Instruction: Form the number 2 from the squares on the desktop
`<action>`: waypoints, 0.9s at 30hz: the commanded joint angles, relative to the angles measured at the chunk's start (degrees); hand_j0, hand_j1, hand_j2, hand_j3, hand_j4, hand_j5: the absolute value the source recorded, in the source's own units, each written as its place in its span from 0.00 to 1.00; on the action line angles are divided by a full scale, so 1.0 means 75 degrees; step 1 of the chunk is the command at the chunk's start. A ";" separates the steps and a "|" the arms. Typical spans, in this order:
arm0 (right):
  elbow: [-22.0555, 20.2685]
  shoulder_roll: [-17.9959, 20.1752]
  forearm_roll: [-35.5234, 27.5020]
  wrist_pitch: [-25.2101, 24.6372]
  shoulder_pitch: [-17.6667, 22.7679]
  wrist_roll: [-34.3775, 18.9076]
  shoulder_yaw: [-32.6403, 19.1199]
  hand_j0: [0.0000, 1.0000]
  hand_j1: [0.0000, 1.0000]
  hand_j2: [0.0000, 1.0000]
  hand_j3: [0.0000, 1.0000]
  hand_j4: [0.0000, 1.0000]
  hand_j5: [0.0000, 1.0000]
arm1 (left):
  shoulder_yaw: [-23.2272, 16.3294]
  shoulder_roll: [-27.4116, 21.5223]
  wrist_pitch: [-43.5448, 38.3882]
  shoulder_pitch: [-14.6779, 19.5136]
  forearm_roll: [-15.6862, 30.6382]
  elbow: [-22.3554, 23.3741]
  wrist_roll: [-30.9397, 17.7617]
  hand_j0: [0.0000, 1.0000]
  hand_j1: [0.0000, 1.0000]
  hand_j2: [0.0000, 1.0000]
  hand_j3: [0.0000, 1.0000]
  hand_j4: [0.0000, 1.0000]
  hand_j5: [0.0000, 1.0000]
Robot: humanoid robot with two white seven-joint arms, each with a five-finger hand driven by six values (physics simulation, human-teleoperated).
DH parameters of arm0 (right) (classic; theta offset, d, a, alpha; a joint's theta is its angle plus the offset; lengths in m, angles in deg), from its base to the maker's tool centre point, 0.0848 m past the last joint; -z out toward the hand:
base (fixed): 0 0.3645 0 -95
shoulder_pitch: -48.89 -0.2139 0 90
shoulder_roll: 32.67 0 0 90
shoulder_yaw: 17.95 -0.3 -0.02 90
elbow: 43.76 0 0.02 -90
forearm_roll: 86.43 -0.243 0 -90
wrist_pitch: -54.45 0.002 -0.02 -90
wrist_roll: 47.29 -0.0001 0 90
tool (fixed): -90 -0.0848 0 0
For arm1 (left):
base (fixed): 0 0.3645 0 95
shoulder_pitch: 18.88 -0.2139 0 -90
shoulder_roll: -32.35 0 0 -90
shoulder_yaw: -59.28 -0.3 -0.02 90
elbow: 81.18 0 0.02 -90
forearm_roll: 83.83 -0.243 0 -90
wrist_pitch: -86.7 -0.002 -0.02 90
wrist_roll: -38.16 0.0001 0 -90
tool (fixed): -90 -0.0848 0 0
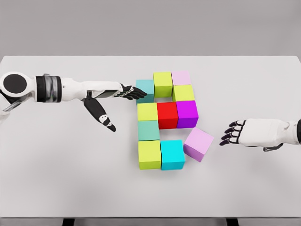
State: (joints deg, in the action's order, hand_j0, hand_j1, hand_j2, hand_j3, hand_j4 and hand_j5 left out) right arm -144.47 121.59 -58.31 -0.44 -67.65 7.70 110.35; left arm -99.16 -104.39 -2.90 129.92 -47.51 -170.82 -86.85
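Note:
Coloured cubes stand grouped mid-table. The top row holds a teal cube (146, 89), a lime cube (162, 84) and a pale pink cube (181, 77); a lime cube (183, 93) sits below the pink one. The middle row is a lime cube (147, 111), a red cube (167, 114) and a magenta cube (187, 113). Under them come a teal-green cube (148, 130), a lime cube (149, 154) and a cyan cube (172, 154). A lilac cube (198, 144) lies rotated, apart at the lower right. My left hand (126, 92) reaches flat, fingertips over the top teal cube. My right hand (233, 133) hovers open right of the lilac cube.
The white table (56, 179) spans the whole view, its front edge near the bottom. Bare surface lies left and right of the cube group.

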 commanded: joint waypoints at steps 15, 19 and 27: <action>0.0667 -0.0072 -0.1193 -0.0016 -0.0117 0.0002 -0.0583 1.00 1.00 1.00 1.00 1.00 1.00 | -0.0109 0.0397 -0.0007 -0.0047 -0.0120 0.0432 0.0001 1.00 1.00 1.00 1.00 1.00 1.00; 0.0667 -0.0072 -0.1533 -0.0016 0.0210 0.0002 -0.0571 1.00 1.00 1.00 1.00 1.00 1.00 | -0.0121 0.0654 -0.0030 -0.0047 -0.0132 0.0854 0.0001 1.00 1.00 1.00 1.00 1.00 1.00; 0.1451 -0.0446 -0.5457 -0.0016 0.0574 0.0002 -0.0302 1.00 1.00 1.00 1.00 1.00 1.00 | -0.0214 0.0701 -0.0030 -0.0047 -0.0132 0.0889 0.0001 1.00 1.00 1.00 1.00 1.00 1.00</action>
State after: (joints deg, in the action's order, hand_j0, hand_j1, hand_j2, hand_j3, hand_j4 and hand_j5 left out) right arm -135.20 119.20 -91.07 -0.41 -63.35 7.69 107.37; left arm -100.56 -99.20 -3.12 129.57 -48.78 -164.24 -86.85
